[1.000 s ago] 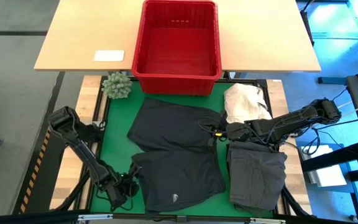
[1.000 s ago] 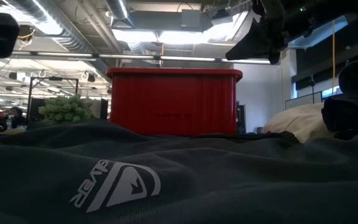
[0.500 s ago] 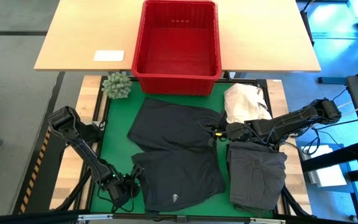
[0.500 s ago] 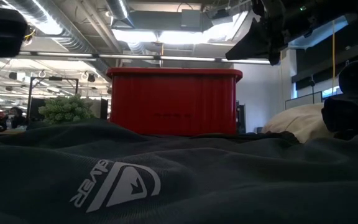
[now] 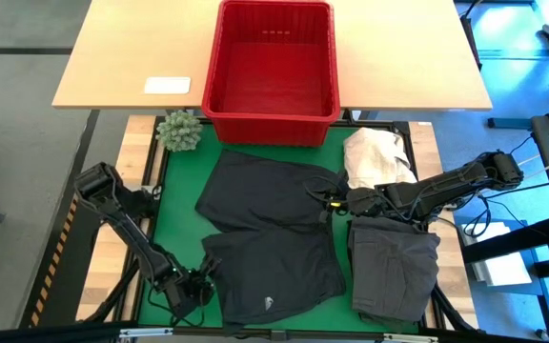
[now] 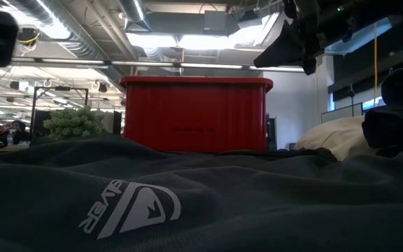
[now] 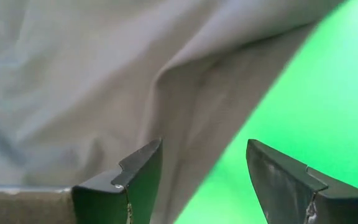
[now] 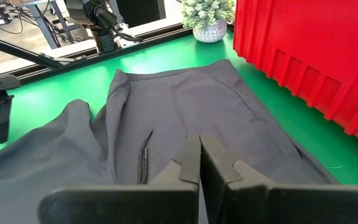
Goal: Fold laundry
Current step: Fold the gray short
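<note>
Almost nothing has moved: the left hand point(image 5: 196, 287) still hovers open-fingered at the near shorts' point(image 5: 274, 272) edge on the green table point(image 5: 181, 186), the right hand point(image 5: 336, 202) stays shut, empty, so folding has not begun.

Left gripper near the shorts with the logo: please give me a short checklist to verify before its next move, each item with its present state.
1. Left gripper open: ok, the left wrist view shows a clear gap between its fingers.
2. Shorts edge ahead of that gap: ok, the cloth edge lies just beyond the fingers on the green mat.
3. Cloth already gripped: not ok, nothing is between the fingers yet.
4. Right gripper out of the way: ok, it is shut and sits over the far part of the same shorts.
5. Basket clear of both arms: ok.
6. Shorts lying flat: cannot tell, folds show near the edge.
</note>
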`<action>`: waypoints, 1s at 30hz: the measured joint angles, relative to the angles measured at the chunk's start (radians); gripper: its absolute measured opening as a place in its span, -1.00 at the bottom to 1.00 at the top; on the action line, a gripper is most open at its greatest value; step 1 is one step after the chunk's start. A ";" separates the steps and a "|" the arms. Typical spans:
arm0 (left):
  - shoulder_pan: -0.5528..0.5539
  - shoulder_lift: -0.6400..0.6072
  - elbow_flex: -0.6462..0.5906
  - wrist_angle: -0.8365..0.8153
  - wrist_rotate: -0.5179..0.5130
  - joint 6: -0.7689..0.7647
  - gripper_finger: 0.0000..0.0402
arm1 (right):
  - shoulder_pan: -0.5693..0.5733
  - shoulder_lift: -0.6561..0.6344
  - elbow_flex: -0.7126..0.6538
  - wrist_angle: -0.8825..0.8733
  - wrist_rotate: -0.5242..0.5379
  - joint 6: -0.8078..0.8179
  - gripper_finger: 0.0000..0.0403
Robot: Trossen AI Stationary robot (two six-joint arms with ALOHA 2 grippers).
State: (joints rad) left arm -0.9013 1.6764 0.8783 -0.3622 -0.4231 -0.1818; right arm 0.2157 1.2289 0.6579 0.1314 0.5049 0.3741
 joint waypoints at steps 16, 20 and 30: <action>0.110 0.026 0.000 0.044 0.094 0.036 0.12 | 0.001 0.000 0.000 0.002 0.000 0.090 -1.00; 0.125 0.026 0.000 0.050 0.098 0.038 0.12 | 0.001 0.000 0.000 0.002 0.000 0.093 -1.00; 0.165 0.038 0.000 0.070 0.096 0.061 0.12 | 0.000 0.000 0.000 0.002 0.000 0.093 -1.00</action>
State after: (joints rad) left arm -0.7359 1.7148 0.8783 -0.2925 -0.3267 -0.1204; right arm 0.2161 1.2289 0.6579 0.1337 0.5045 0.4671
